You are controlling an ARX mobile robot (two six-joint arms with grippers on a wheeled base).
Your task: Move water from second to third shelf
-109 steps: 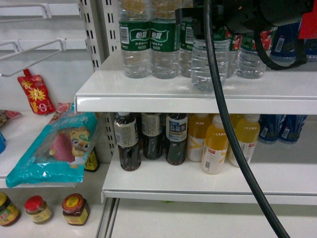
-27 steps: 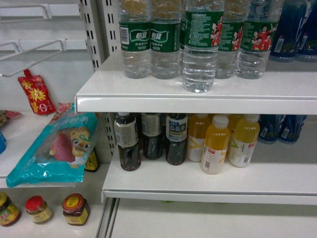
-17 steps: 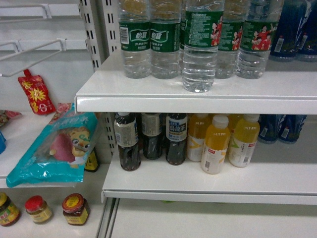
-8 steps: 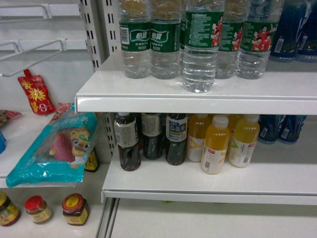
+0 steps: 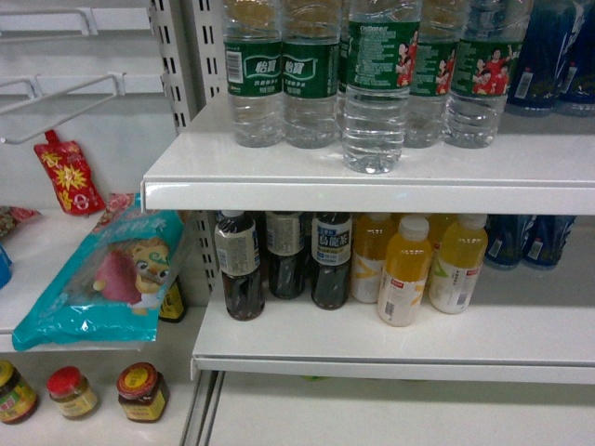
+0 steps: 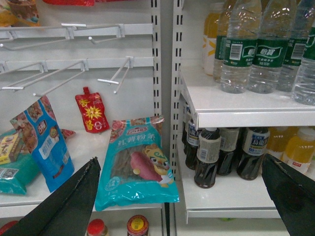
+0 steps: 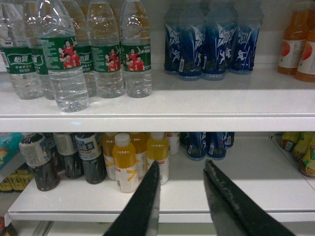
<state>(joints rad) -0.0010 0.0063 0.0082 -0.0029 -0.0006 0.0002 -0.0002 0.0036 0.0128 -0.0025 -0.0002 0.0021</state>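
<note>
The water (image 5: 375,88) stands at the top middle of the head view, on the white shelf (image 5: 372,181), a bit in front of the other green bottles (image 5: 279,74). It looks full, so likely heavy, and its ribbed plastic may squash and slip. Grab the middle, near the label. The right gripper (image 7: 181,196) hangs low, fingers apart, holding nothing, well below the bottle. The left gripper (image 6: 179,196) is spread wide and empty too.

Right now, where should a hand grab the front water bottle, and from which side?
Probably the ribbed clear body just below the green label of the front water bottle, coming straight in from the open shelf front. It stands upright, forward of the row, with other water bottles close behind and beside it.
</note>
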